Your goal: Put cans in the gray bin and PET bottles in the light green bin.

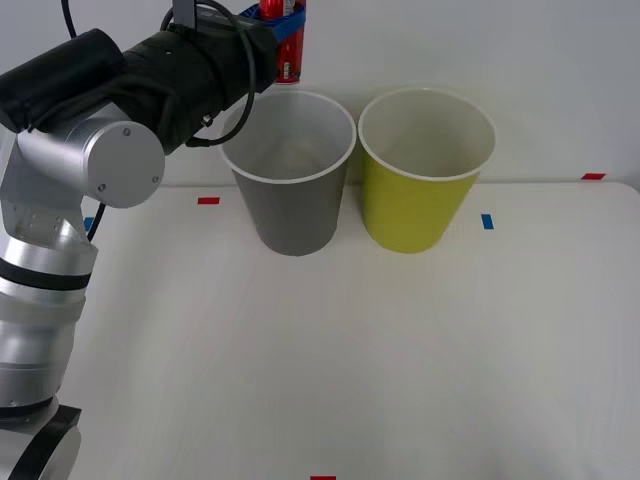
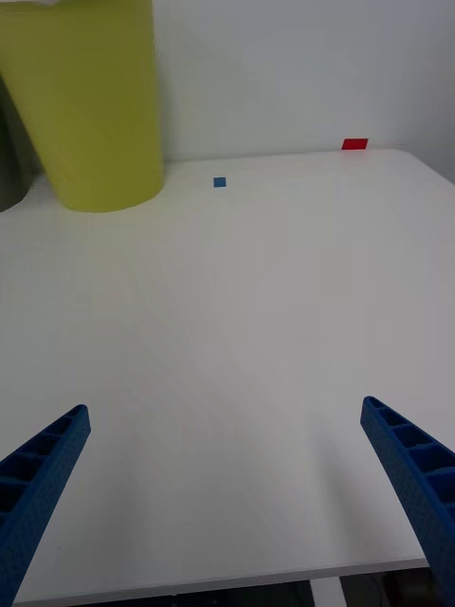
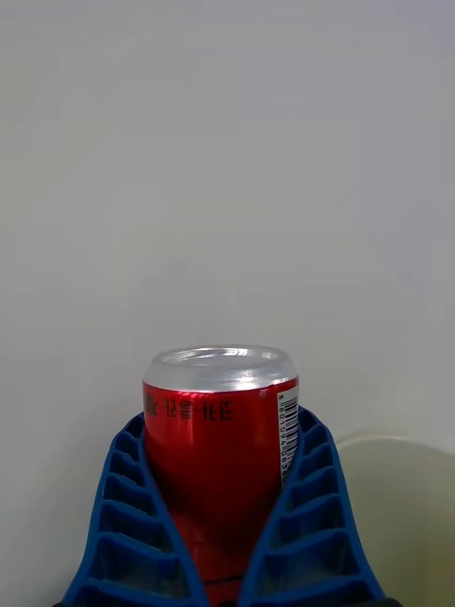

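While the left hand [image 3: 223, 531] grips it, the can [image 3: 220, 446] shows unreadable dark lettering.

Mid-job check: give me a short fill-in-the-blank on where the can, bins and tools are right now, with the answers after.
1. The left tool is shut on the ____.
2. The red can is held above the table behind the ____ bin's white rim.
3. In the front view, the gray bin stands left of the ____ bin.
4. The right tool hangs over bare table with its fingers ____.

Answers: can; gray; light green; open
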